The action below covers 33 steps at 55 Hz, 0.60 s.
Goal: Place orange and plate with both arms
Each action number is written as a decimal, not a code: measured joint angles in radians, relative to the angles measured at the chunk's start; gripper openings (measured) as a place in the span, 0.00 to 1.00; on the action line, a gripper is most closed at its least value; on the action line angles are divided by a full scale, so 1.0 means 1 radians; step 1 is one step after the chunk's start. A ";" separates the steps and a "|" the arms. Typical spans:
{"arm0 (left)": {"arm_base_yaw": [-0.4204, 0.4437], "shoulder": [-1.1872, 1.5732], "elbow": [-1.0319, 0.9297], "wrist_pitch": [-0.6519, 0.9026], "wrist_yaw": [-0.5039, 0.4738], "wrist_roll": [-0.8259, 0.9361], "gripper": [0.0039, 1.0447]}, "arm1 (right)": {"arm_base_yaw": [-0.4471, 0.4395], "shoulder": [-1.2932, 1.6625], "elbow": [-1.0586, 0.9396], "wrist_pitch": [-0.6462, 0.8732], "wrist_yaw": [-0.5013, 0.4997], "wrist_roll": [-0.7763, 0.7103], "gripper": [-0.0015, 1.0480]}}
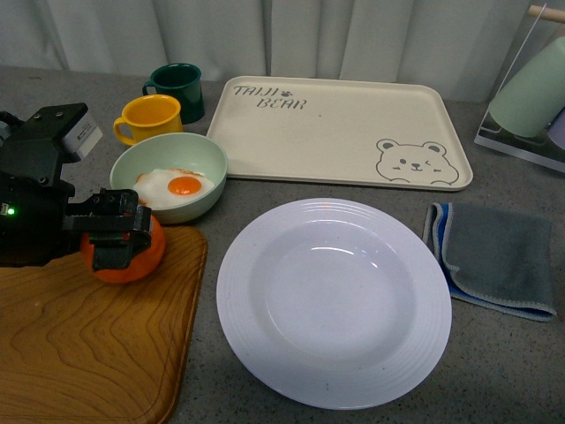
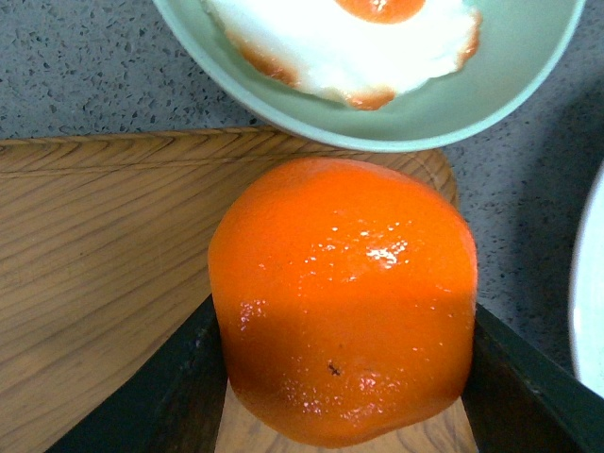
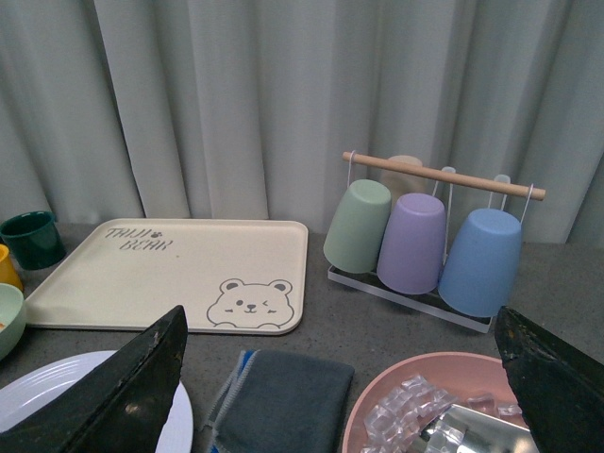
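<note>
Orange: the orange [image 2: 344, 293] sits at the far right corner of the wooden cutting board [image 1: 88, 344], at the left of the scene, just in front of the pale green bowl [image 1: 210, 166] holding a fried egg [image 1: 181, 187].
Left end effector: the left end effector [image 1: 119, 237] straddles the orange, with a black finger [image 2: 142, 396] pressed to each side of the fruit, so it is pinching it. I cannot tell whether the fruit is lifted or resting on the board.
Right end effector: the right end effector [image 3: 340, 311] is spread wide and holds nothing. It points level, well back from a pink bowl of ice [image 3: 415, 396], and does not show in the front view.
Plate: the white plate [image 1: 238, 291] lies empty on the grey worktop [image 1: 494, 371], near centre, just right of the board and near the bear tray [image 1: 344, 132].
Step in hand: probably securing the orange before carrying it right.
Risk, slip: the skin looks smooth and the fruit is round, so a light squeeze could let it roll out during the carry.
Risk, bowl: the bowl nearly touches the orange, so a careless lift could nudge it and jolt the egg.
Risk, plate: its low ridged rim gives little to grip, so the right fingers may push it along the worktop instead.
Risk, arms: both arms working around the plate could crowd each other.
</note>
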<state>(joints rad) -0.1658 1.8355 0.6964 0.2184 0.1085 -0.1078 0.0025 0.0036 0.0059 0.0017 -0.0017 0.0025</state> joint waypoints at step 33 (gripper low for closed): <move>-0.400 -0.015 0.079 0.016 -0.056 -0.142 0.54 | 0.000 0.000 0.000 0.000 0.000 0.000 0.91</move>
<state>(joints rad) -0.5659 1.8206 0.7753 0.2348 0.0521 -0.2501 0.0025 0.0036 0.0059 0.0017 -0.0017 0.0029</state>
